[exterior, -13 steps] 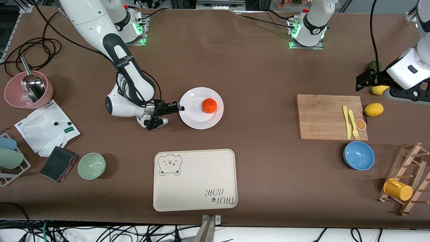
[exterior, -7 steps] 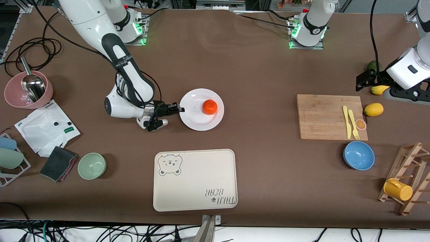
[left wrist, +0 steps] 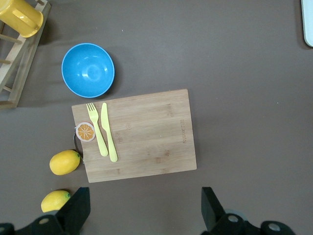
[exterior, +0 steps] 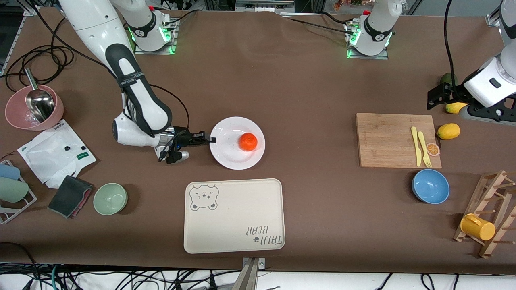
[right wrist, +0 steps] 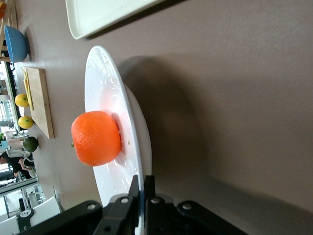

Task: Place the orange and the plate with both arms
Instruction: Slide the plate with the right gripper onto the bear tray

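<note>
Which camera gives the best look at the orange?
The right wrist view: the orange is close up in it, sitting on the plate. The front view shows it small. The left wrist view misses it.

Orange [exterior: 248, 141] on plate [exterior: 229, 158] — tray [exterior: 234, 215] nearer the camera, cutting board [exterior: 391, 139] toward the left arm's end.

1 orange [exterior: 248, 141], 1 plate [exterior: 228, 157], 1 tray [exterior: 234, 215], 1 cutting board [exterior: 387, 141], 3 bowls [exterior: 430, 186].

Glossy white Franka arms with black joint bands, black cables, green-lit bases, red buttons, black grippers.
</note>
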{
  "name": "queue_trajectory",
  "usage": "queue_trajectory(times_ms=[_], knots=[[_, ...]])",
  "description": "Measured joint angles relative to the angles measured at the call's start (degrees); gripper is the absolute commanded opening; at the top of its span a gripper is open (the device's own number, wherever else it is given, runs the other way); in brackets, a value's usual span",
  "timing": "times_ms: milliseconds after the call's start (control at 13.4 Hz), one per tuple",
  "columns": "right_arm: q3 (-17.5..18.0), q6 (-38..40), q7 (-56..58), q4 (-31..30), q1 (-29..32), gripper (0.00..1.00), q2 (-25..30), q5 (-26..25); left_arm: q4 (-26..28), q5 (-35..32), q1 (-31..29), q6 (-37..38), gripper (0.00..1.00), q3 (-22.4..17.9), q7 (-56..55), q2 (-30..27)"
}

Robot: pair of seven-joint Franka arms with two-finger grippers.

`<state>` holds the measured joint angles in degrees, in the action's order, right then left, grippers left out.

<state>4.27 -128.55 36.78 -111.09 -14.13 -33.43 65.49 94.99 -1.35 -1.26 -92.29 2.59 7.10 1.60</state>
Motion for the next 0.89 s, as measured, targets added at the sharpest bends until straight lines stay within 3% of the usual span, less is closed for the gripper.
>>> queue_trajectory(times_ms=[447,894], knots=[[-0.2,2.6,-0.04,3.23,2.03,0.0,-0.02,3.15,0.0,0.0,0.0,0.0,1.0,0.0,0.0,0.0],[-0.6,6.55,-0.19,10.77,7.64,0.0,-2.0,4.11,0.0,0.0,-0.01,0.0,1.0,0.0,0.16,0.0]])
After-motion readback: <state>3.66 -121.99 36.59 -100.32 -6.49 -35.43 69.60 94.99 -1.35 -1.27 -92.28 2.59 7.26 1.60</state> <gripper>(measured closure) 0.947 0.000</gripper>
